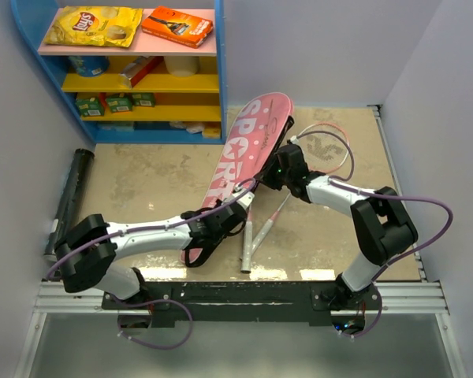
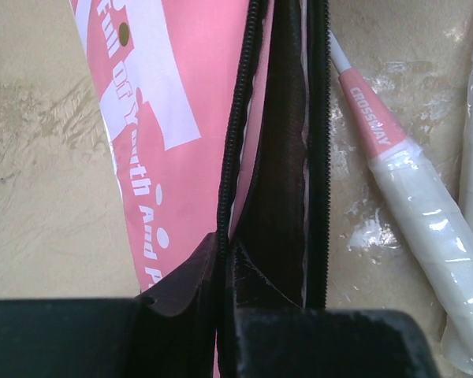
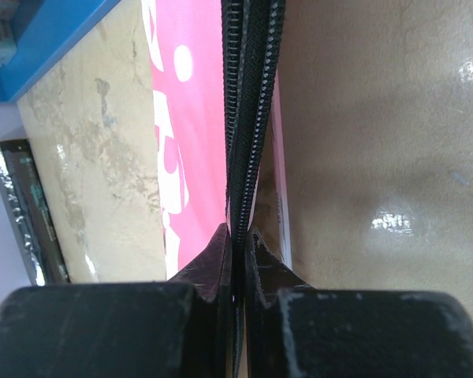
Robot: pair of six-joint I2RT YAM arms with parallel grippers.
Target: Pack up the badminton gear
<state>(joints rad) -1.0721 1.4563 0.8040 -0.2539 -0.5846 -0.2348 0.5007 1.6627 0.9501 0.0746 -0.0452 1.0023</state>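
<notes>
- Bag [image 1: 248,146]: pink, racket-shaped, with white "SPORT" lettering and dots. It is tilted mid-table [image 1: 142,181], zip edge held up, wide end toward 1 o'clock, narrow end toward 7. The black zip along its 4 o'clock edge gapes over a dark inside. The left claw [image 2: 221,256] pinches that edge near the narrow end, and the right claw [image 3: 238,236] pinches the zip near the wide end.
- Rackets [image 1: 247,244]: two, thin, pink and white, just beside the bag's open edge. Their white-wrapped grips lie side by side toward 6 o'clock, heads toward 2.
- Tube [image 1: 67,197]: long, black, lying along the 9 o'clock edge.
</notes>
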